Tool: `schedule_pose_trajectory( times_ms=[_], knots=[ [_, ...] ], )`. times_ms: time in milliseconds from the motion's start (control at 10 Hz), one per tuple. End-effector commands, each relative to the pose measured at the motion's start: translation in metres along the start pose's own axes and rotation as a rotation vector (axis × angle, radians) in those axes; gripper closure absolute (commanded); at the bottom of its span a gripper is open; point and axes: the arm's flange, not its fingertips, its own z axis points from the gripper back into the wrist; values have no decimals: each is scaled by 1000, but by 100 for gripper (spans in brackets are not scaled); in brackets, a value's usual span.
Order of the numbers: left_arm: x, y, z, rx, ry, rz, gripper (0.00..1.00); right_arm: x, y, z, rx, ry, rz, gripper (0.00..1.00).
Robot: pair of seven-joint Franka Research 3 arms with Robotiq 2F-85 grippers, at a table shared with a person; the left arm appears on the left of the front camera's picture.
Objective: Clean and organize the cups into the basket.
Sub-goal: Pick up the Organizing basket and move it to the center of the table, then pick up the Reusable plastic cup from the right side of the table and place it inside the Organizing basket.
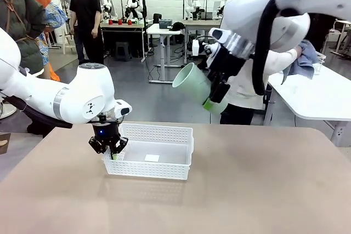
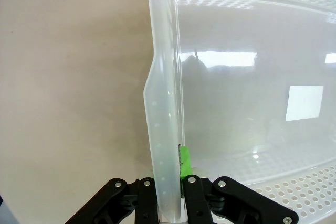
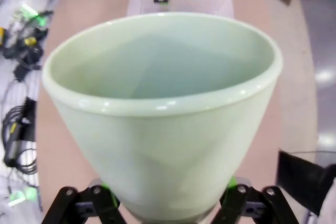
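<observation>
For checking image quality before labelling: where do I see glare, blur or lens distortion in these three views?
Left wrist view: bright glare patches on the basket floor; its lower edge curves, likely the wide lens. Right wrist view: the mint cup looms large, the background behind it blurred. Front view: even light, only a soft shadow before the basket.

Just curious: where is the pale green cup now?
In the front view, the right hand holds the mint green cup tilted in the air, right of centre, higher than the white lattice basket.

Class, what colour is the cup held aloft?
Pale mint green cup; right wrist view shows it best.
</observation>
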Motion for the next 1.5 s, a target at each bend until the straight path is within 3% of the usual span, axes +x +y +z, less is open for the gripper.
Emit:
schedule_pose_trajectory(
  times_ms=[0, 900, 1000, 1400],
  knots=[
    [0, 0, -2, 2, 3, -1, 100, 17, -23, -4, -6, 23, -34, 20],
    [0, 0, -2, 2, 3, -1, 100, 4, -12, -10, 6, 8, -10, 20],
    [0, 0, -2, 2, 3, -1, 100, 9, -18, -10, 6, 8, -9, 19],
    [0, 0, -2, 2, 3, -1, 100, 68, -24, -60, -10, 176, -8, 19]
  ],
)
